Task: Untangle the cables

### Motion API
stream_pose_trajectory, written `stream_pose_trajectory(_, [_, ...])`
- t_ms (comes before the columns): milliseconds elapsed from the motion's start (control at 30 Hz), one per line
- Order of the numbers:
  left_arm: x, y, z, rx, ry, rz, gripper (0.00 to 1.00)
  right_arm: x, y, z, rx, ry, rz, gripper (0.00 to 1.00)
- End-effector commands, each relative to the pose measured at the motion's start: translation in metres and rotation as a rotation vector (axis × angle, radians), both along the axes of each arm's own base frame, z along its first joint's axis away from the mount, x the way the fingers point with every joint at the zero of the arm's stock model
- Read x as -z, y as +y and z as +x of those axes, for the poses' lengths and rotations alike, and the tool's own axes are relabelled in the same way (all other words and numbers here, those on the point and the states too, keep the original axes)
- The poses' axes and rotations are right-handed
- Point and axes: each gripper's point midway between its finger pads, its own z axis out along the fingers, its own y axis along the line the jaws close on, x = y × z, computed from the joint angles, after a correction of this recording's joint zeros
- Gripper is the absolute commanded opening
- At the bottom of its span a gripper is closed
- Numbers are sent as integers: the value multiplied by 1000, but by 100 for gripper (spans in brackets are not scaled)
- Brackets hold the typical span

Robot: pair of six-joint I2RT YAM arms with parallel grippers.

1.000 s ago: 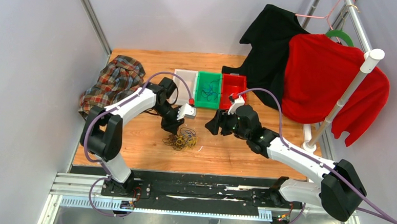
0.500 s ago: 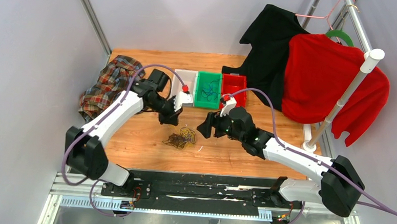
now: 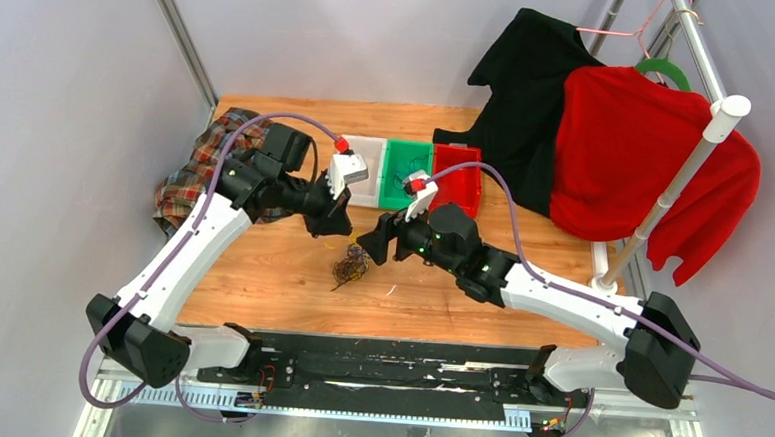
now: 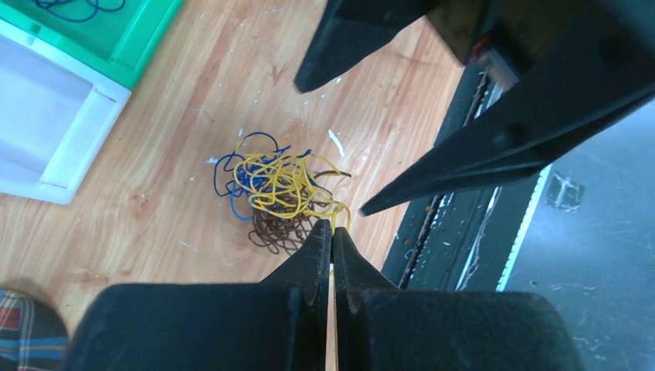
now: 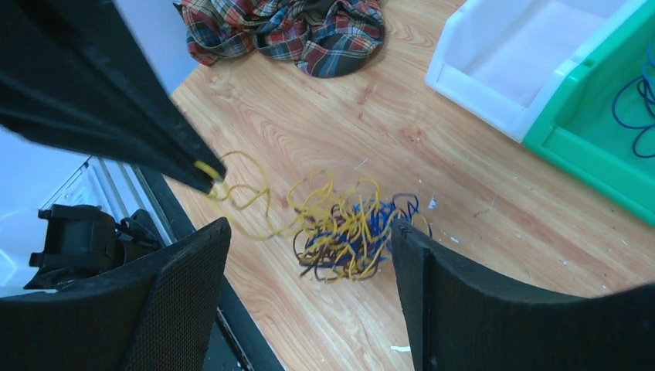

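Observation:
The cables (image 3: 349, 268) are a small tangle of yellow, blue and dark brown wires on the wooden table (image 3: 260, 282). It also shows in the left wrist view (image 4: 274, 193) and the right wrist view (image 5: 347, 228). My left gripper (image 3: 335, 226) is shut on one yellow wire (image 5: 239, 197) and holds it above and left of the tangle, and the wire runs in loose loops down to the tangle. Its tip shows in the left wrist view (image 4: 332, 228). My right gripper (image 3: 377, 246) is open and empty, hovering just right of and above the tangle, which lies below its fingers (image 5: 193, 270).
A white bin (image 3: 365, 157), a green bin (image 3: 393, 184) holding a blue cable (image 5: 637, 108), and a red bin (image 3: 458, 172) stand in a row behind the tangle. A plaid shirt (image 3: 201, 169) lies at far left. Black and red garments (image 3: 627, 151) hang on a rack at right.
My left gripper has risen and moved back with the yellow wire, drawing the tangle into a narrower bunch. My right gripper has moved left, closer to the tangle.

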Motion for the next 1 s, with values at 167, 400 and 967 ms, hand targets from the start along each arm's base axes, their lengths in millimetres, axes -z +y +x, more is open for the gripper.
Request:
stream_pose_trajectory(167, [-56,-18,-30,48,1,-159,1,-12,30,17,5,-51,1,75])
stream_pose_trajectory(400, [-94,-24,-49,123,-9,-249,1,16,44,29,25,-18,-44,69])
stream_pose_trajectory(967, [-265,-18,-47,76,-408,-444,0,126,2,8,131,192,-145,62])
